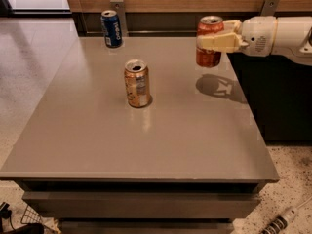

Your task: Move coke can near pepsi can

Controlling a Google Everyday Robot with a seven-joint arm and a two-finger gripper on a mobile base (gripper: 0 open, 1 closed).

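My gripper (210,42) comes in from the right and is shut on the coke can (209,55), a red-orange can with a silver top. It holds the can upright in the air above the table's far right part; the can's shadow lies on the table below. The pepsi can (111,28), dark blue with white lettering, stands upright at the table's far left corner, well to the left of the held can.
A tan-gold can (137,83) with an open top stands upright near the middle of the grey table (97,145). A wooden wall with metal brackets (269,5) runs behind the table. A dark cabinet (282,96) stands to the right.
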